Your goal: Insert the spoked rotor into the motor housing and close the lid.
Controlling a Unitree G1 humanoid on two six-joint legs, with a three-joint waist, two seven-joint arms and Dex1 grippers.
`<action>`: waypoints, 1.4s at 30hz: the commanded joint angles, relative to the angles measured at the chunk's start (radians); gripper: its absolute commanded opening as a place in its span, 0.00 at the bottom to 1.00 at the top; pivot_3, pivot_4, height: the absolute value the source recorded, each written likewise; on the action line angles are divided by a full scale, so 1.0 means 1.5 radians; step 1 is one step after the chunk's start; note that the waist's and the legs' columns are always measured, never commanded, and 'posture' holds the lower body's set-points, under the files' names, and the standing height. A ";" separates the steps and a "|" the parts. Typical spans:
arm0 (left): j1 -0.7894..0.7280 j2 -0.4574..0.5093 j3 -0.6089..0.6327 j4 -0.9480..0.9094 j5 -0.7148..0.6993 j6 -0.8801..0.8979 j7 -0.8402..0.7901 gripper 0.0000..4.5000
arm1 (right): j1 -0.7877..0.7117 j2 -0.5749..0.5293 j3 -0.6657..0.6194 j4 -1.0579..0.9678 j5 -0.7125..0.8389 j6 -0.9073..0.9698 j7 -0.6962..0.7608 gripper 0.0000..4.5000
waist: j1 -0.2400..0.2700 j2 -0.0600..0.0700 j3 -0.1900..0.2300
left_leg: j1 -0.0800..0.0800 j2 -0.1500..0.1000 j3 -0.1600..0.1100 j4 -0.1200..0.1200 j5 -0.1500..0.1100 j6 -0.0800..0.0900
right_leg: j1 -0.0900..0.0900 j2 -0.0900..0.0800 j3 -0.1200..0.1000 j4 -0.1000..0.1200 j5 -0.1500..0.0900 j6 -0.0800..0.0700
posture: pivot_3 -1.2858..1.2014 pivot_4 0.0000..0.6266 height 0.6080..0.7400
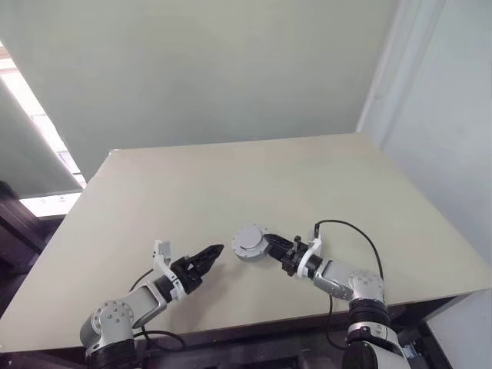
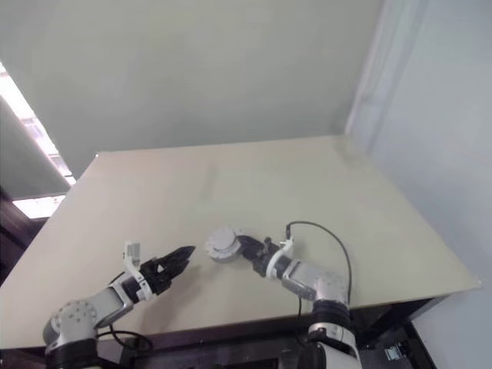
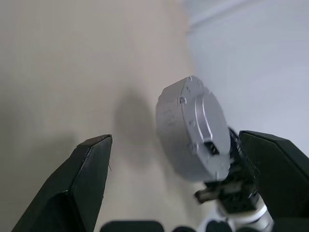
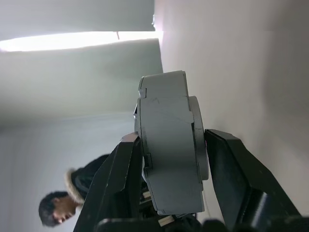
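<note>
My right gripper is shut on the motor housing, a round grey closed puck held roughly flat just above the table. In the right wrist view its fingers clamp the housing on its two flat faces. One face carries a raised round plate with small screws; I cannot tell whether that is the lid. The spoked rotor is hidden. My left gripper is open with nothing in it, a short gap to the left of the housing and pointing at it.
The beige table stretches away behind the grippers toward a pale wall. Its front edge runs just below both arms. A black cable loops from my right wrist. A person stands in the background of the right wrist view.
</note>
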 commanded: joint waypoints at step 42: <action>-0.014 -0.071 -0.063 0.085 -0.147 -0.062 0.068 0.49 | 0.027 0.101 0.104 -0.070 0.133 0.010 -0.054 0.27 | 0.000 -0.001 0.000 | 0.000 -0.001 0.001 0.001 0.000 0.000 | 0.000 0.000 0.001 0.000 0.000 0.000 | 0.52 0.00 1.00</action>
